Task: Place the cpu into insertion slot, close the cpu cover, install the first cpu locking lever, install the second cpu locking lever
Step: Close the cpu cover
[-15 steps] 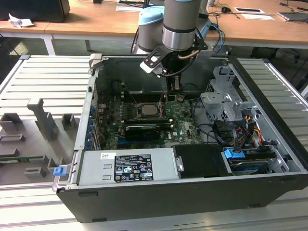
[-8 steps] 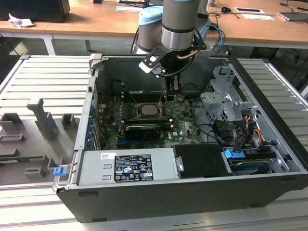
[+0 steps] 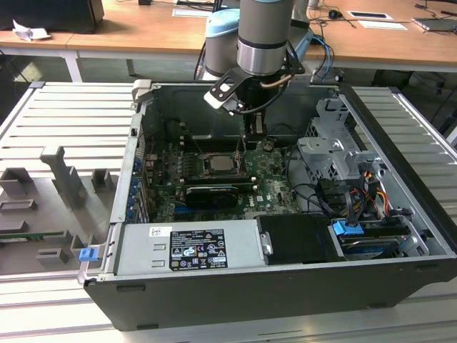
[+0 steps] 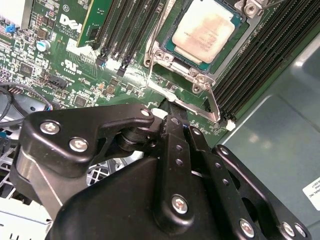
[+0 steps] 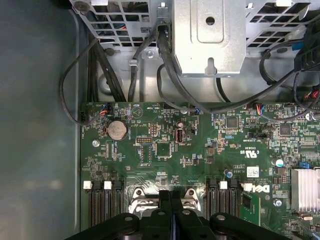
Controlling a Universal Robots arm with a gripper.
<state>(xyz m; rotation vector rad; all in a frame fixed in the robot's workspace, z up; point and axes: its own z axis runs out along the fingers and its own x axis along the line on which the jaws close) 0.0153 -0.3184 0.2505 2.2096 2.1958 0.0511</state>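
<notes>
Open computer case (image 3: 214, 293), jaws together, cpu (image 4: 207, 30) seated in second wrist view

One cpu (image 4: 210, 30), one green motherboard (image 5: 120, 160), one coin battery (image 5: 117, 129), one robot arm (image 3: 264, 36), one open computer case (image 3: 285, 293)

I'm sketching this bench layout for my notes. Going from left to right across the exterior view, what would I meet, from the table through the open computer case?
grey plastic blocks on the table → cpu chip in its socket → gripper → metal drive cage
</notes>
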